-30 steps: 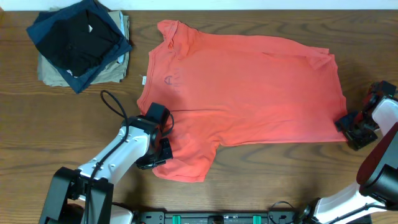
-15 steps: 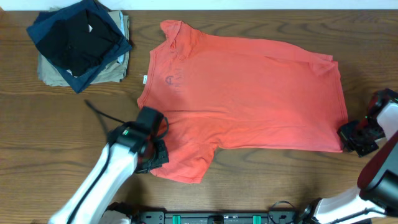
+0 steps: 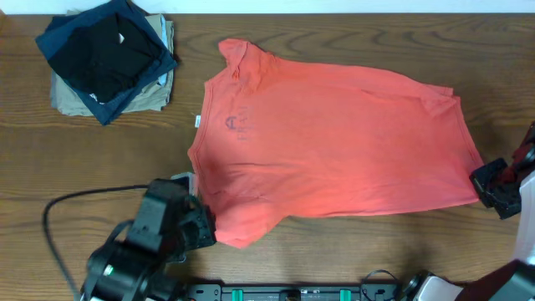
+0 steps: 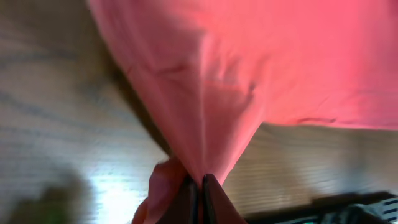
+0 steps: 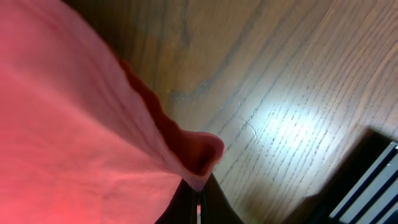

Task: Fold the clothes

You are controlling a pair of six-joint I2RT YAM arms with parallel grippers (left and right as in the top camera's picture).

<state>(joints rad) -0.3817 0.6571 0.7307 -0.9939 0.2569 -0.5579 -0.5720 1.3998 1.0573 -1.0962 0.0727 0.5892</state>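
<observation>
Lying spread on the brown wooden table (image 3: 334,251), well apart from the black, navy and beige clothes pile (image 3: 104,58): coral-red soft cotton T-shirt (image 3: 334,142) | left gripper (image 3: 201,230) pinches its near sleeve | right gripper (image 3: 493,184) pinches its near hem corner | cloth looks light and floppy, will sag; edges and corners seem best to hold.

brown wood-grain table (image 3: 75,159), coral-red t-shirt (image 3: 334,134) spread across centre and right, khaki-beige garment (image 3: 68,100) upper left, under dark folded garments (image 3: 104,54)
</observation>
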